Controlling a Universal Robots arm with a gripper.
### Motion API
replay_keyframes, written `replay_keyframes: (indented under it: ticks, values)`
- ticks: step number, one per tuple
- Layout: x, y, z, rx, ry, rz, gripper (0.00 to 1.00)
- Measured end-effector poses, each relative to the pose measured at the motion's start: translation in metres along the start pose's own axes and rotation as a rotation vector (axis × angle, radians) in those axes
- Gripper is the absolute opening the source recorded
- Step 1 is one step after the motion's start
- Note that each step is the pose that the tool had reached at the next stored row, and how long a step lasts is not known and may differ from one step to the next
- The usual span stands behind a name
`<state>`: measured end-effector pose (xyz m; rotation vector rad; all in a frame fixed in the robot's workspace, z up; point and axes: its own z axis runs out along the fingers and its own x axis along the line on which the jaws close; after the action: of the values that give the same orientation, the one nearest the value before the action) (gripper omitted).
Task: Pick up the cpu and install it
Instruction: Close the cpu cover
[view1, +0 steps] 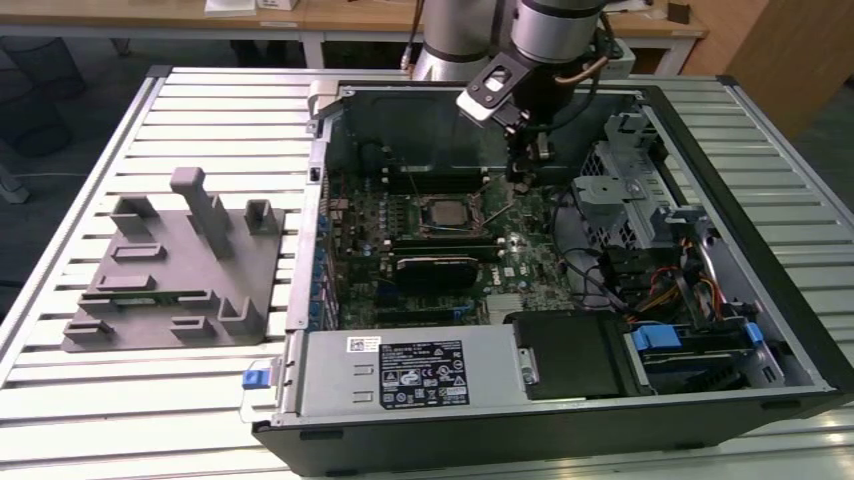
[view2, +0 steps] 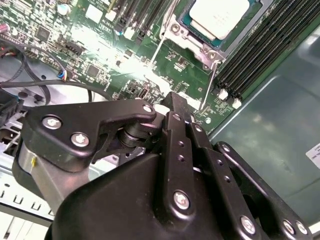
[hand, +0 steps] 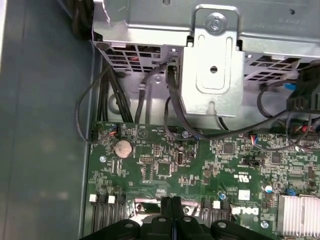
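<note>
Finds the cpu lying in the socket, not in the gripper. Judges pick-up and placing done.

Notes a thin wire lever slanting off the socket's corner rather than lying flat along the frame. Judges the clamp likely not yet locked, so latching may remain, but cannot confirm this.

Records the gripper closed on nothing, fingertips pressed together. Places it above the board, near the socket, on the exterior view's right of the socket.

Sees the cpu flat, silvery top facing up, edges in line with the socket's frame. Reports no long axis, the cpu being square. Cannot tell which way any corner mark points.
</note>
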<state>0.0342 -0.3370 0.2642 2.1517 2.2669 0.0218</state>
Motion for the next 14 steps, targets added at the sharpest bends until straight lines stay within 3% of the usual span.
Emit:
replay_keyframes:
  ticks: [4,14]
  values:
    - [0.0041,0.0037,0.0031,0.0000,0.0000,0.000,0.11]
    - [0.0054,0.0139,0.0093,0.0008,0.0001,0.000,0.11]
